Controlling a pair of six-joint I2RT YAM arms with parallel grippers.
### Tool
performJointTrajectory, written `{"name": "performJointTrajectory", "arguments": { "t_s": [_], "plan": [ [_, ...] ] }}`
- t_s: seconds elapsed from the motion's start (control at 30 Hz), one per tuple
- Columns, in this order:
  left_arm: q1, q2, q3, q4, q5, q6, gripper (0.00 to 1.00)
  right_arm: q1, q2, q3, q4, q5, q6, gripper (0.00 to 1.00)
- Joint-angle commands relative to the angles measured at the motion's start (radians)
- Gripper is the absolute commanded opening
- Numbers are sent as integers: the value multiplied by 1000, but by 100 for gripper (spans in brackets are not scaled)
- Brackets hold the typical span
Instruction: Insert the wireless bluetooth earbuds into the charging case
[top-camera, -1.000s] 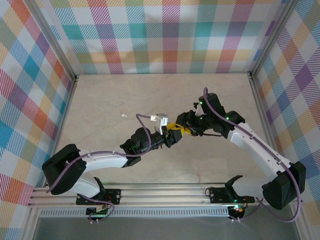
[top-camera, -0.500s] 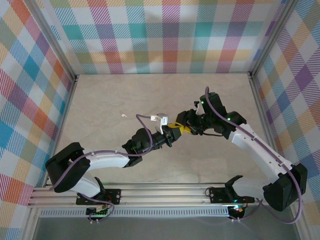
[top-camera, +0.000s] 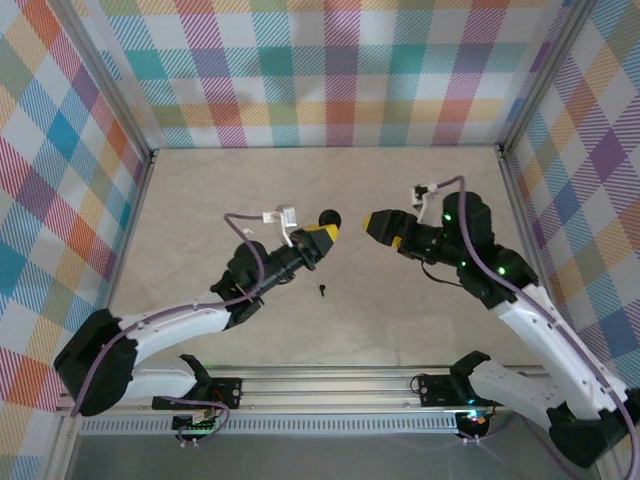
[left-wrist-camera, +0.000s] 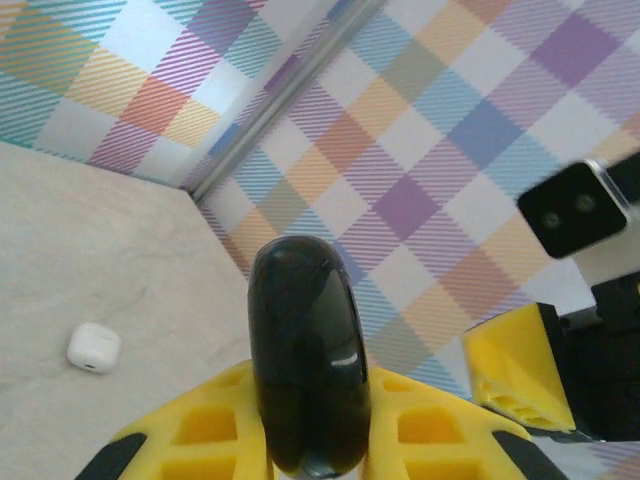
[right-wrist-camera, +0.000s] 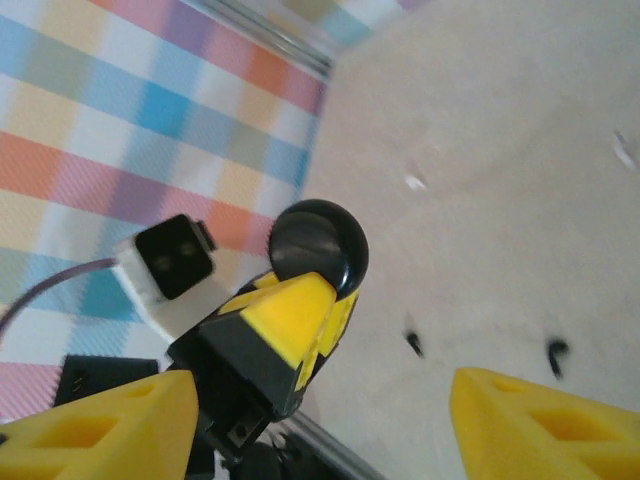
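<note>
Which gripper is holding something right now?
The left gripper: it is shut on the black round disc, which stands edge-on in its grip. The right gripper is open, jaws spread wide, gripping nothing.

The left gripper (top-camera: 320, 234) holds a black round disc (top-camera: 328, 217) at the tips of its yellow fingers. The right gripper (top-camera: 380, 225) points at it from close by, but does not touch. One tiny black earbud (top-camera: 322, 290) lies on the table (top-camera: 200, 200), below the left gripper, toward the robot.
</note>
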Motion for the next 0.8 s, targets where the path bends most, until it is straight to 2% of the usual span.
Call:
{"name": "performJointTrajectory", "arguments": {
  "t_s": [0.0, 0.07, 0.13, 0.23, 0.37, 0.47, 0.57, 0.63, 0.77],
  "plan": [
    [46, -81, 103, -171, 188, -56, 0, -7, 6, -51, 234, -3, -51, 63],
    [62, -110, 138, -235, 208, -43, 0, -9, 58, -27, 280, -71, -71, 63],
    [83, -110, 147, -213, 217, -66, 0, -10, 120, 5, 310, -138, -77, 63],
    [141, -45, 207, -152, 292, -132, 0, -13, 177, 53, 326, -258, -120, 62],
    [171, 92, 328, -29, 398, -223, 0, -18, 131, -29, 407, -264, -130, 60],
    [173, 207, 410, 62, 456, -297, 0, -59, 97, -69, 424, -255, -105, 57],
    [174, 311, 440, 217, 470, -387, 0, -133, 104, -87, 524, -349, -27, 48],
    [176, 358, 446, 281, 474, -421, 0, -188, 122, -53, 540, -418, 6, 45],
    [176, 375, 421, 310, 463, -422, 0, -236, 131, -17, 474, -362, 18, 47]
  ]
}}
